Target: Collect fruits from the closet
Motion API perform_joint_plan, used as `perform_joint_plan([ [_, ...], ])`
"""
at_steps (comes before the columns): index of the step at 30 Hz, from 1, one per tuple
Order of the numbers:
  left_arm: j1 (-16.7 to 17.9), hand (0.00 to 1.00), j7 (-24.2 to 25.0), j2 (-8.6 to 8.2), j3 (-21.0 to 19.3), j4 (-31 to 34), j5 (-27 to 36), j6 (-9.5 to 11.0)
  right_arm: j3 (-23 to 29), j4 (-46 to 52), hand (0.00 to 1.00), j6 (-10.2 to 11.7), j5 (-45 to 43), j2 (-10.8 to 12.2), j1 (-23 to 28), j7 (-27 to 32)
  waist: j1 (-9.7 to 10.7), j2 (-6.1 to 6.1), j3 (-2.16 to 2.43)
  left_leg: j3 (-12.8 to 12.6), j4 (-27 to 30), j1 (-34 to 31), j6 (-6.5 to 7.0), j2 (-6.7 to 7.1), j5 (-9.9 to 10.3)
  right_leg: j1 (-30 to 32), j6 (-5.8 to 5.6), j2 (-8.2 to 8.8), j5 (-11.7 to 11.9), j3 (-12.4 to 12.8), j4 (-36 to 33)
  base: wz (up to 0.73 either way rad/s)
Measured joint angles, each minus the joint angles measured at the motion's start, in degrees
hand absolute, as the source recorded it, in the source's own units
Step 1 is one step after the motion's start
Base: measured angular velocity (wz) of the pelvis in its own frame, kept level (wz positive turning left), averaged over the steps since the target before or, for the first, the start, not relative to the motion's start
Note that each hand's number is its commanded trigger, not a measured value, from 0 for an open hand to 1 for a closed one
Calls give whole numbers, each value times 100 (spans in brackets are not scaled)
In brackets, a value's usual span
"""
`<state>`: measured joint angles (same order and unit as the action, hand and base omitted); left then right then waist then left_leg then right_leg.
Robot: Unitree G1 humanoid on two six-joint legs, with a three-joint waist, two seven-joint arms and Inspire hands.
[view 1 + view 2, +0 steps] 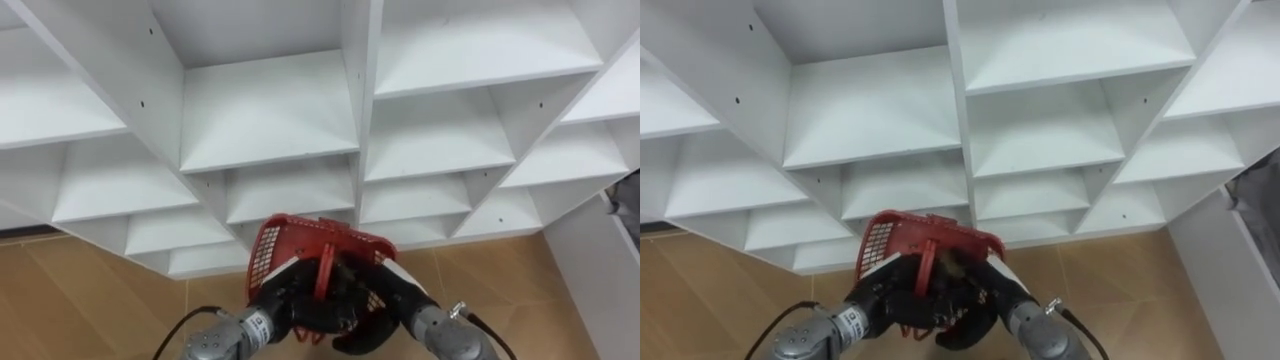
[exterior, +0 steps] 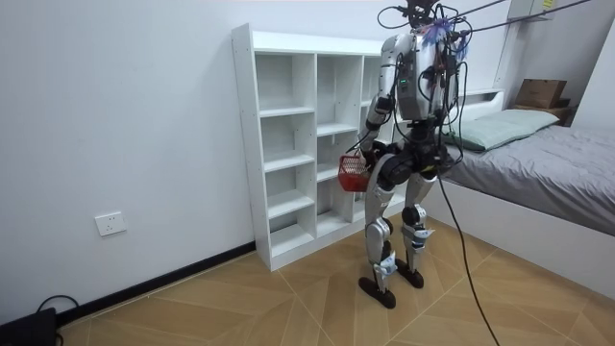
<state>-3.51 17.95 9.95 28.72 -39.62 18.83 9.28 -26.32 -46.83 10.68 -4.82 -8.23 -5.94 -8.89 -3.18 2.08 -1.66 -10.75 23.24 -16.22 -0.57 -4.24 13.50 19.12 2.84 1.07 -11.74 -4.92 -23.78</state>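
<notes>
I hold a red mesh basket (image 1: 300,240) low in front of me, its red handle (image 1: 325,268) raised over the middle. My left hand (image 1: 285,300) grips the basket's handle and my right hand (image 1: 385,298) is open beside it. The white closet (image 1: 270,130) of open shelves rises directly ahead. In the room view I stand upright facing the closet (image 2: 288,144), with the basket (image 2: 353,173) at hip height. What lies inside the basket is hidden by its wall and my hands.
A wooden floor (image 1: 80,300) runs under the closet. A white panel (image 1: 590,270) stands at the right edge. In the room view a bed (image 2: 548,163) lies behind me, with a cardboard box (image 2: 541,92) beyond it, and a wall socket (image 2: 110,223) shows at the room view's left.
</notes>
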Motion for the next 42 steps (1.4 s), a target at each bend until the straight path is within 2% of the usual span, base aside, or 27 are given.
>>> perform_joint_plan([
  [3,25,100,-53,1,-166,-206,-308,26,-3,20,0,14,0,-52,52,-144,-40,-10,6,-5,-54,49,-1,8,0,-32,0,-1,0,-1,19,0],
  [7,50,100,-156,0,-259,-422,-401,29,-12,27,0,21,1,-49,67,-289,-36,-27,14,-5,-104,180,-1,12,0,-186,-1,-1,0,-28,103,1],
  [12,299,100,-256,3,-556,-435,-463,155,2,347,0,55,0,-50,225,-350,-21,-136,76,-4,-270,482,-20,26,-14,-439,-15,-13,9,-24,251,0],
  [14,400,100,-278,1,-666,-434,-492,178,3,559,0,53,32,-91,320,-398,-37,-205,118,2,-316,582,-22,25,-15,-543,-21,-23,13,-20,312,0],
  [16,490,100,-281,-1,-803,-466,-520,178,6,788,0,55,111,-155,406,-415,-44,-267,139,6,-396,750,-28,27,-18,-731,-34,-34,36,-34,429,0],
  [18,529,100,-353,13,-864,-472,-543,177,40,952,0,55,234,-211,502,-404,-41,-275,146,3,-417,825,-28,16,-18,-865,-46,-55,79,-44,556,0],
  [21,632,100,-506,24,-1072,-478,-612,177,73,1014,0,61,267,-313,611,-371,-47,-271,144,-1,-569,991,-28,11,-18,-1057,-64,-120,161,-35,773,0],
  [26,900,100,-795,154,-1101,-485,-612,172,75,1194,0,52,282,-399,894,-275,-41,-265,140,-2,-698,1151,-33,18,-21,-1217,-73,-120,177,-43,908,0],
  [33,1085,100,-1032,131,-1459,-618,-611,156,306,1604,0,34,336,-412,1152,-341,-19,-266,138,-5,-795,1218,-47,26,-31,-1239,-73,-107,177,-54,889,-1],
  [42,1146,100,-1184,128,-1521,-769,-613,94,599,1862,0,-15,493,-443,1417,-250,31,-377,81,-11,-900,1490,-36,84,-38,-1451,-99,-57,130,-77,921,-2],
])
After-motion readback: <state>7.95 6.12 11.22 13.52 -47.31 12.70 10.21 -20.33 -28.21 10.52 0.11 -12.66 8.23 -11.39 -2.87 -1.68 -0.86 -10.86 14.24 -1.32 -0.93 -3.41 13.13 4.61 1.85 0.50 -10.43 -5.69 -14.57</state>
